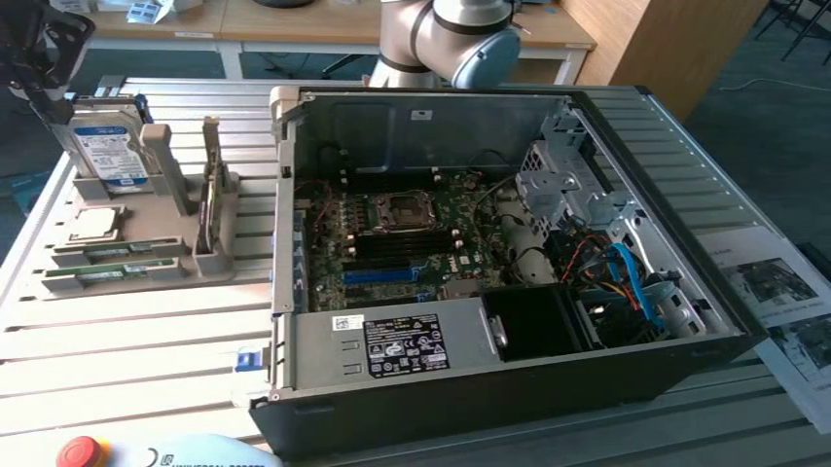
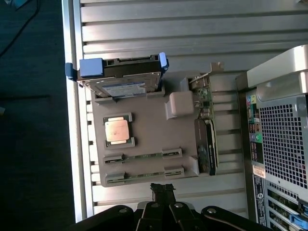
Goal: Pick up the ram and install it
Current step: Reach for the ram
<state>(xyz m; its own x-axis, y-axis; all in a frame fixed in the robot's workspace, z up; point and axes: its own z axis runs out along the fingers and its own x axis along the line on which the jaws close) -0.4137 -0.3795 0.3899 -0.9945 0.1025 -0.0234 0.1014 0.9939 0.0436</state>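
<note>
Right, gripper (image 2: 162, 188) is clenched: fingertips pressed together w/ nothing btwn them, so no grasp yet. Ram (image 2: 144, 173) isn't picked up. It sits on edge in the outermost row of the grey holder (image 1: 169, 219), ends held by small brackets, w/ a second stick (image 2: 142, 157) parallel and just beside it, one row in.

Exterior view, clock-wise: holder is at 9 o'clock from the open PC case (image 1: 520, 375), both on the slatted table (image 1: 130, 350). Ram (image 1: 111, 277) is on the holder's 6 o'clock edge, second stick (image 1: 111, 255) just above it, CPU chip (image 1: 93, 224) and hard drive (image 1: 111, 151) further toward 12. The dark bulk that shows at the holder's 11 o'clock I take for the gripper assy, hanging high near the ram-side edge.

Key relation: from there the ram lies lower down, well apart, not touching. Its long axis runs roughly 9-to-3, so the shut fingers would need to part and straddle the thin board across that axis, i.e. along 12-to-6. In the wrist view the fingertips point at the ram's mid-length, just off the holder's ram-side edge.

Motherboard (image 1: 403, 233) lies exposed in the case, at 3 o'clock from the ram.
</note>
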